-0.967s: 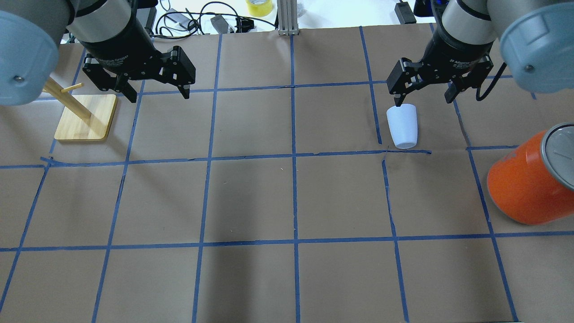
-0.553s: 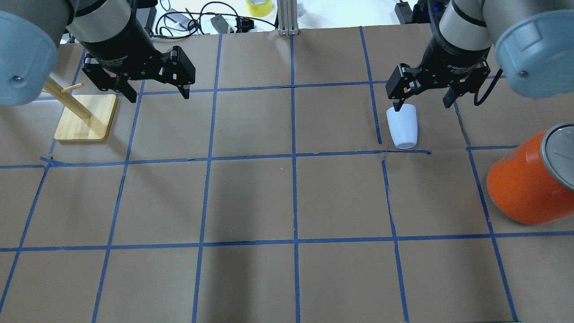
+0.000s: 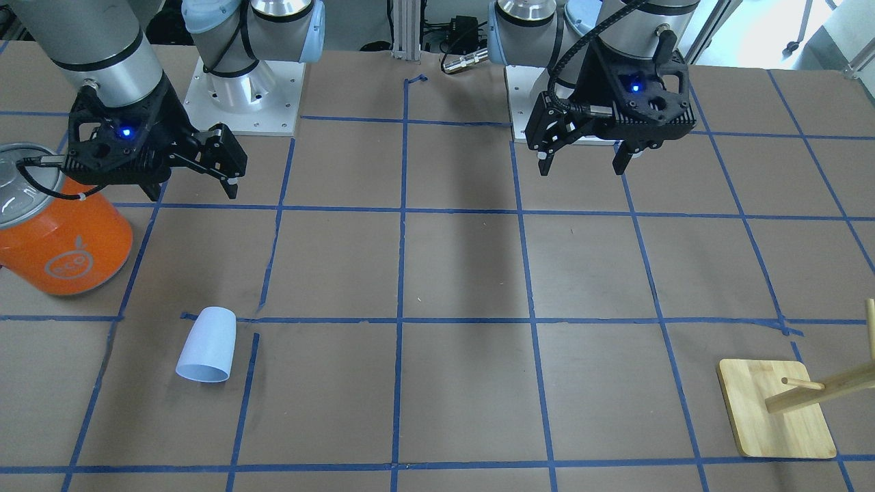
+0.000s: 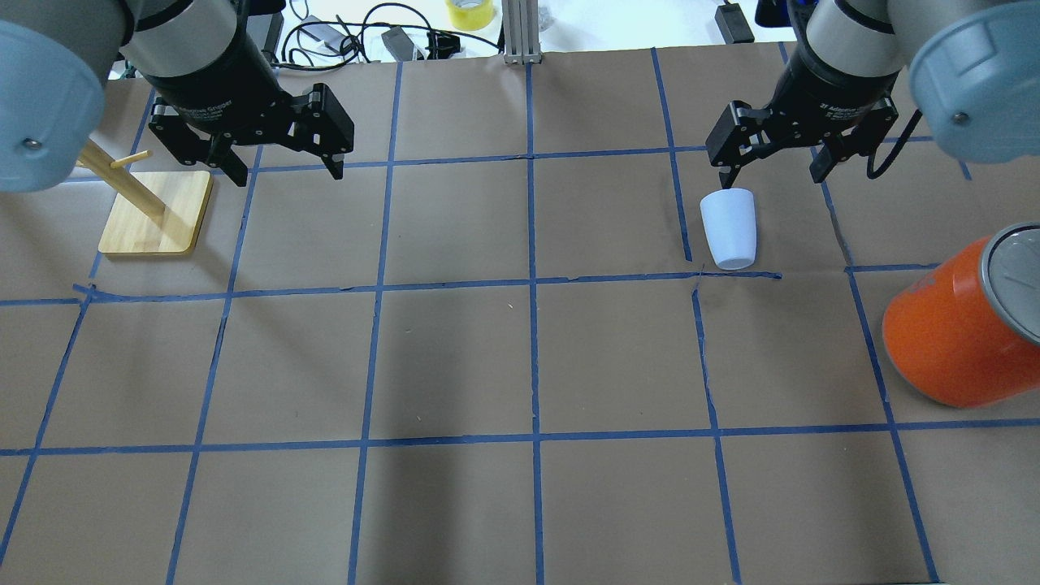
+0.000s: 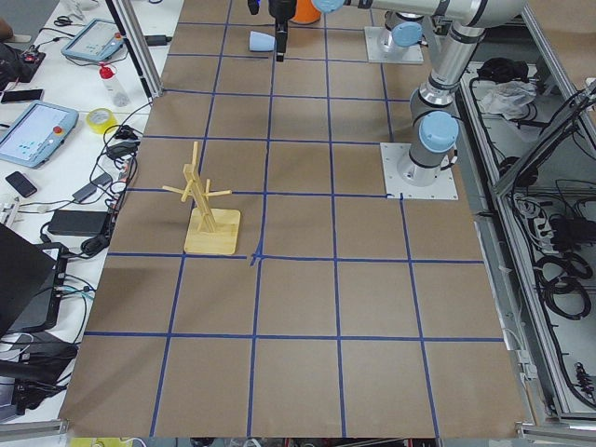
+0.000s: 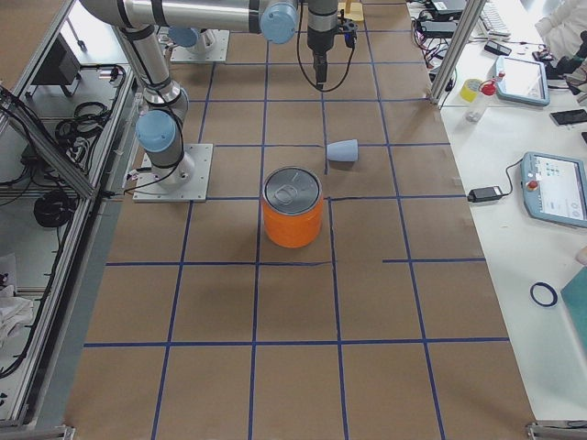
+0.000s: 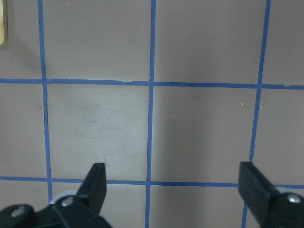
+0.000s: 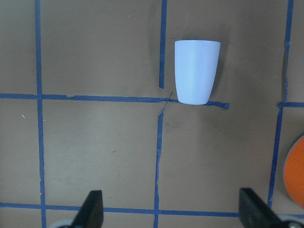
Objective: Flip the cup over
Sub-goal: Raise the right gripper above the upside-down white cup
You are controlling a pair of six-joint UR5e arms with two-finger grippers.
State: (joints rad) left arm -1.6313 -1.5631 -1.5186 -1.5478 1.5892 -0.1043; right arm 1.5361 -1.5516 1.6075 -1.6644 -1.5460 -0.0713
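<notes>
The pale blue-white cup (image 4: 730, 227) lies on its side on the brown paper, wide mouth away from the robot, base touching a blue tape line. It also shows in the front view (image 3: 207, 344), the right wrist view (image 8: 196, 71) and the side views (image 6: 343, 151) (image 5: 261, 41). My right gripper (image 4: 770, 175) (image 3: 195, 186) (image 8: 172, 209) is open and empty, hanging above the table on the robot's side of the cup, not touching it. My left gripper (image 4: 288, 172) (image 3: 582, 168) (image 7: 173, 183) is open and empty over bare paper.
A large orange can (image 4: 959, 333) (image 3: 61, 246) with a silver top stands at the right edge, near the right arm. A wooden peg stand (image 4: 154, 213) (image 3: 776, 410) sits at the left. Cables and a yellow tape roll (image 4: 470, 12) lie beyond the table's far edge.
My right gripper has shifted slightly, its fingertip now clear of the cup's mouth in the overhead view. The cup and the left arm have not moved.
</notes>
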